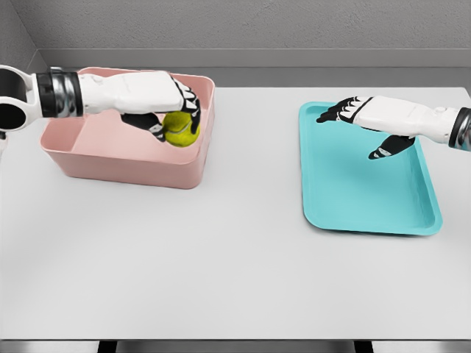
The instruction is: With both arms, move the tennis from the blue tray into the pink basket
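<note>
No text, label, brand, number or sign can be read anywhere in the head view. The pink basket at the far left, the blue tray at the right and the white worktop are all plain, unmarked surfaces, and the tennis ball shows no legible print.

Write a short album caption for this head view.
Left hand holds the tennis ball over the pink basket; right hand hovers open above the blue tray.

White table — grey wall behind
</note>
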`<act>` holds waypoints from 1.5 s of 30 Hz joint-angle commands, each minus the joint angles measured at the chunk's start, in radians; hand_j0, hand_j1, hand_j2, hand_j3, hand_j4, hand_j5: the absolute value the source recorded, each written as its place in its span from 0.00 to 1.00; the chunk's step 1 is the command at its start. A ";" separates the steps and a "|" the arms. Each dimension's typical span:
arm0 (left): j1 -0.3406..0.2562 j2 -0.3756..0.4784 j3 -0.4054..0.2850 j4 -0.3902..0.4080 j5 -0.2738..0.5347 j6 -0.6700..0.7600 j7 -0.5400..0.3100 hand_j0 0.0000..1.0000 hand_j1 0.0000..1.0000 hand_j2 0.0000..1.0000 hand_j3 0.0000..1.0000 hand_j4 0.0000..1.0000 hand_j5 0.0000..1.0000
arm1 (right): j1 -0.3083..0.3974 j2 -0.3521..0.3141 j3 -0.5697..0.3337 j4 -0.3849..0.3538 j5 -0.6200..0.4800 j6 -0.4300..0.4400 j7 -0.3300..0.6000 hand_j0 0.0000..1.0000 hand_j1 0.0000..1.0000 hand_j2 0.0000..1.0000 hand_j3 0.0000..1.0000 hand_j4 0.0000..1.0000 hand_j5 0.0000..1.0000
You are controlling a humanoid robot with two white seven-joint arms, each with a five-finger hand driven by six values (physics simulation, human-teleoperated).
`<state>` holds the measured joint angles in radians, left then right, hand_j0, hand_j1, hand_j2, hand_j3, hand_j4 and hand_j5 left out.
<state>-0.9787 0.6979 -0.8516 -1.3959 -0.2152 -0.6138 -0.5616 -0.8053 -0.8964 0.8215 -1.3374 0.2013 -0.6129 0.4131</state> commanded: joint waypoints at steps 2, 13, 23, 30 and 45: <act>0.002 -0.001 0.014 0.035 0.004 0.003 0.002 0.45 0.45 0.45 0.45 0.45 0.45 | 0.000 -0.001 -0.001 0.000 -0.006 0.002 0.000 1.00 1.00 1.00 1.00 1.00 1.00; -0.002 -0.040 0.035 0.163 -0.007 0.003 0.005 0.45 0.45 0.45 0.45 0.45 0.45 | 0.000 -0.001 -0.001 0.000 -0.006 0.002 0.000 1.00 1.00 1.00 1.00 1.00 1.00; -0.012 -0.049 0.037 0.199 -0.004 0.003 0.031 1.00 1.00 1.00 1.00 1.00 1.00 | 0.000 -0.001 -0.001 0.000 -0.006 0.002 0.000 1.00 1.00 1.00 1.00 1.00 1.00; 0.008 -0.034 0.035 0.121 0.010 0.003 0.051 1.00 1.00 1.00 1.00 1.00 1.00 | -0.003 -0.003 -0.002 0.001 -0.006 0.002 0.000 1.00 1.00 1.00 1.00 1.00 1.00; 0.239 0.350 0.154 -0.232 0.158 0.003 0.060 1.00 1.00 1.00 1.00 1.00 1.00 | -0.003 -0.003 -0.001 0.000 -0.006 0.002 0.000 1.00 1.00 1.00 1.00 1.00 1.00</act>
